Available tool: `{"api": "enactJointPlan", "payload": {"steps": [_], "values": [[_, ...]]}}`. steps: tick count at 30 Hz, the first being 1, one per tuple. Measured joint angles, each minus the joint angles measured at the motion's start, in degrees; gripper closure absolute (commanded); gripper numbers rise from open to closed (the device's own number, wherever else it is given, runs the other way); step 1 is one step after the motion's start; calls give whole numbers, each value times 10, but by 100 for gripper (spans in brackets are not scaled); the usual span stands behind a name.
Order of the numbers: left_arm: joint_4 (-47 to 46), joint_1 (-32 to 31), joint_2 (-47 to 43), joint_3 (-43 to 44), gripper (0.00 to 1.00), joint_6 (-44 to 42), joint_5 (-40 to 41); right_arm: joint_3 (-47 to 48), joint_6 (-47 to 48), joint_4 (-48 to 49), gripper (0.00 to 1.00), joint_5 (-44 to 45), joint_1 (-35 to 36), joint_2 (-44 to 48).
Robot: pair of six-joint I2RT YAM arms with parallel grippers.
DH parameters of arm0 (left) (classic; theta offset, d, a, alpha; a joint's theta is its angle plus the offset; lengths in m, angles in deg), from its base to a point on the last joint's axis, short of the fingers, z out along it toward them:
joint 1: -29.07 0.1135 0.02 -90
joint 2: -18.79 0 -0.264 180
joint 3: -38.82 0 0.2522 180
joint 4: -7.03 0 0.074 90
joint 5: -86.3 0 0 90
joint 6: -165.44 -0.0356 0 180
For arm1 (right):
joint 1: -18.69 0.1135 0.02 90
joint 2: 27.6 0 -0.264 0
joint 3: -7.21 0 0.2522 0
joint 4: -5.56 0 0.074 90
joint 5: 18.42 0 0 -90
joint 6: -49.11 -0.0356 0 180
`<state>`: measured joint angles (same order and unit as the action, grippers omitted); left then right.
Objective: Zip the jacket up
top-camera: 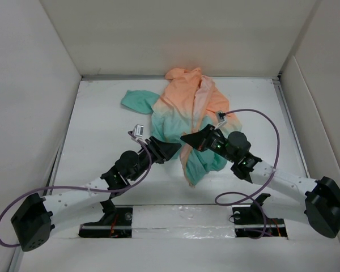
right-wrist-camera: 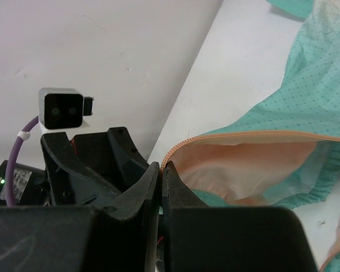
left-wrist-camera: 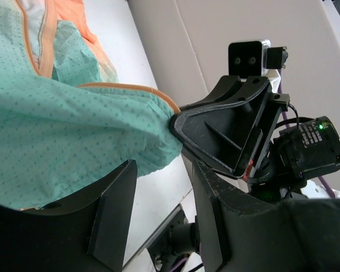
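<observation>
- White table (top-camera: 102, 141) boxed in by pale walls (top-camera: 175, 34) at left, back and right, with bare surface to either side of the cloth.
- Thin hooded fabric jacket (top-camera: 184, 107) lies crumpled at the far middle of the table. Its long axis runs far to near, peach-orange hood against the back wall and teal-green hem toward the arms.
- One teal sleeve (top-camera: 137, 101) spreads out to the left.
- Right gripper (right-wrist-camera: 160, 170) is clenched on the end of the orange zipper trim (right-wrist-camera: 243, 135) at the hem corner, lifting it so the pale lining shows.
- Left gripper (left-wrist-camera: 161, 209) is released, jaws apart just beside that corner, teal cloth draped beyond them.
- Both arms reach inward from the near corners, gripper tips almost meeting.
</observation>
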<state>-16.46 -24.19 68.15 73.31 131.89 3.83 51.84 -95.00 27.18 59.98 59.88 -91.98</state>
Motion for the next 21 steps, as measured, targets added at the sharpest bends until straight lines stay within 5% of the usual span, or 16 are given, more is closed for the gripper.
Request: {"api": "enactJointPlan", "payload": {"steps": [21], "values": [[-72,0,53,0,66,-10,2,-49,-47,126,100,-39,-18,-27]]}}
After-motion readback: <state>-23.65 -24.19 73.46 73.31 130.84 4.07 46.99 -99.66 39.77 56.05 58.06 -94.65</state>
